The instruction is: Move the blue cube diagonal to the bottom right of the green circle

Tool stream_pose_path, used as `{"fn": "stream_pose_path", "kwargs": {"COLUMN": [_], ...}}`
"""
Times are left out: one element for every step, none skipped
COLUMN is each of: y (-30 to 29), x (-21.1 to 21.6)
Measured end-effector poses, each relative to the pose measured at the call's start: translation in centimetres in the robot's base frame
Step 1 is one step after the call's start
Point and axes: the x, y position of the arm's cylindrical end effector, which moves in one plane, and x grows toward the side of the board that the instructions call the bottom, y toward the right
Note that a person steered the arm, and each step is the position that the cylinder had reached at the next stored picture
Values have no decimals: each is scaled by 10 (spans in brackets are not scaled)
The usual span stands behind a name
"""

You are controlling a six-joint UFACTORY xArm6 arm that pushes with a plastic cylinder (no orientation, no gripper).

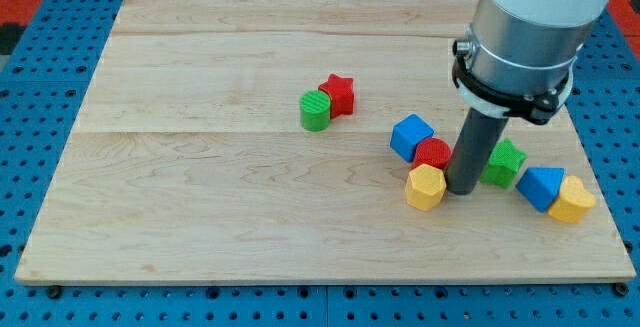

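Blue cube [411, 135] resting right of centre on the worktop [200, 217], already lower and to the right of the green circle [315, 111], yet well apart from it. Touching its lower right corner, a red cylinder [433, 152]; just below that, a yellow hexagonal block [426, 186], all three packed into a tight cluster. Likely crowded so because pushing gathers blocks against one another. Green circle lying near the middle of the worktop, pressed against a red star [339, 94] on its upper right. Further right, a green star-like block [503, 162], partly hidden behind the rod, then a second blue block [541, 187], shape unclear, and a yellow heart-like block [572, 200] touching it near the right edge. End effector: a plain dark rod with nothing to spread or press together, holding nothing. My tip [461, 189] planted on the worktop just right of the red cylinder and yellow hexagonal block, seemingly touching both, between them and the green star-like block; apart from the blue cube, on its lower right. Judged from this placement, badly set for nudging the cube toward the circle: a leftward push here would probably drive the red and yellow neighbours first.
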Motion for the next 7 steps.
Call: {"fn": "stream_pose_path", "kwargs": {"y": [0,0,0,0,-11,-26,-39], "x": [-18,-35,-51,-65,-67,-75,-95]}}
